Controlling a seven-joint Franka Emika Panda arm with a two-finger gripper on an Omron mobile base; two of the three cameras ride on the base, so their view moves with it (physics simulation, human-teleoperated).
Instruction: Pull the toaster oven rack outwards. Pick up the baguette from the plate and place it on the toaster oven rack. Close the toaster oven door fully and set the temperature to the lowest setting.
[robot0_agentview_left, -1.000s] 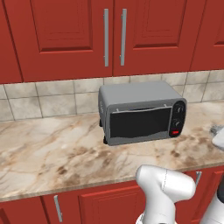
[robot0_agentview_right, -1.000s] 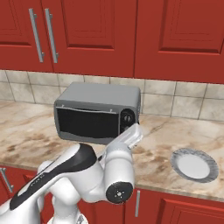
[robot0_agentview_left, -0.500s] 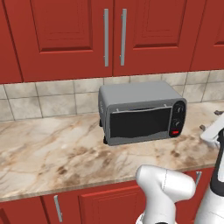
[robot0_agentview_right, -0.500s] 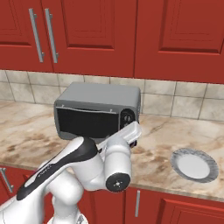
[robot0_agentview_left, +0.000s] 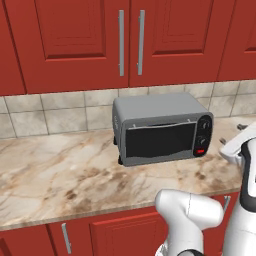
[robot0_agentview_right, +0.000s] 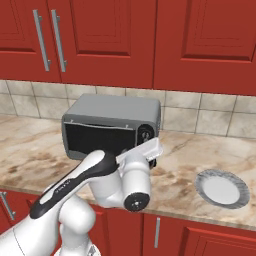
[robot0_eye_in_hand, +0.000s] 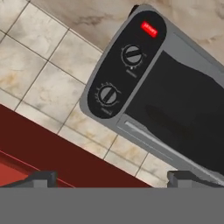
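Red cabinets and a marble counter (robot0_agentview_left: 60, 175) fill both base views. At centre sits the toaster oven (robot0_agentview_left: 160, 127), its door (robot0_agentview_left: 159, 140) apparently up. A plate (robot0_agentview_right: 221, 187) lies lower right. The gripper (robot0_eye_in_hand: 111, 177), fingers spread and released, should probably reach the door's top handle squarely before pulling down.

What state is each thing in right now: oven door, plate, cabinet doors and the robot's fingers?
Toaster oven door: shut, upright against the front.
Plate: on the counter, nothing on it.
Cabinet doors: closed.
Fingers: spread wide apart, holding nothing, facing the oven's knobs.
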